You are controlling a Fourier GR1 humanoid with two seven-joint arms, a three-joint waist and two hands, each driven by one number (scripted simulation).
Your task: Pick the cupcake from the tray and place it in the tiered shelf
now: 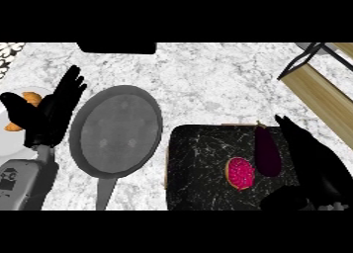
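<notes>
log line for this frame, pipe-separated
phase: approach | cupcake on tray | right hand open beside it | left hand open, resting | shelf upper right

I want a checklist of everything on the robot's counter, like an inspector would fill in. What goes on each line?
Surface: white marbled counter.
Job's things: pink-topped cupcake lying on the dark marbled tray; wooden tiered shelf at the far right edge.
Clutter: dark eggplant on the tray beside the cupcake; grey frying pan, handle toward the robot; white plate at the left edge with a croissant on it.
Hands: left hand open, fingers up, over the plate's edge; right hand open, over the tray's right side, holding nothing.
Cables: nothing seen.
Surroundings: dark box-like shape at the counter's far edge.
</notes>
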